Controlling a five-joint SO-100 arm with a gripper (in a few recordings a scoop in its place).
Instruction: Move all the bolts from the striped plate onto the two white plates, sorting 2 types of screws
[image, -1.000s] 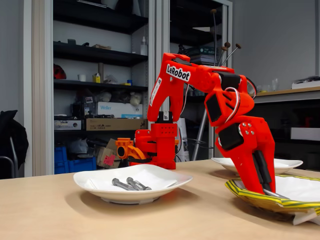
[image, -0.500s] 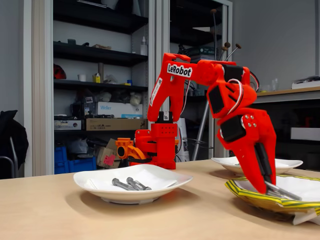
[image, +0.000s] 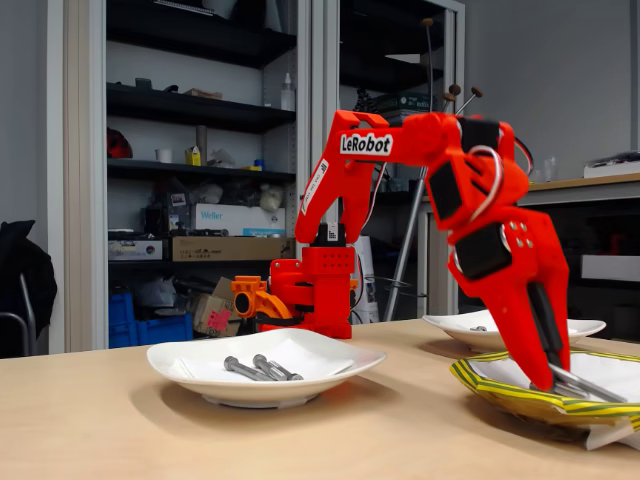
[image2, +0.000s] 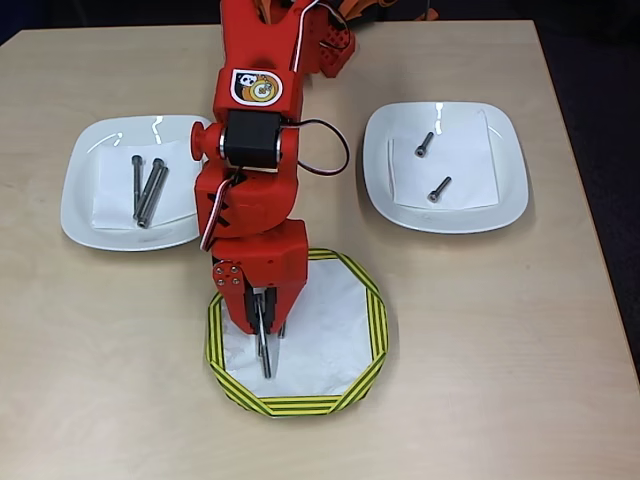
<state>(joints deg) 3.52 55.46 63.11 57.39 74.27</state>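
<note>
A long bolt (image2: 264, 352) lies pinched in my jaws (image2: 266, 330), which are closed on its upper end; its free end points toward the lower edge of the striped plate (image2: 372, 330), in the lower middle of the overhead view. In the fixed view the bolt (image: 585, 385) slants down to the right, over the striped plate. The plate's right half is bare white. At upper left, the left white plate (image2: 80, 205) holds three long bolts (image2: 148, 190) side by side; at upper right, the right white plate (image2: 505, 185) holds two short bolts (image2: 432, 167), apart. Bare tabletop (image2: 480, 350) runs between all three plates and out to the edges.
</note>
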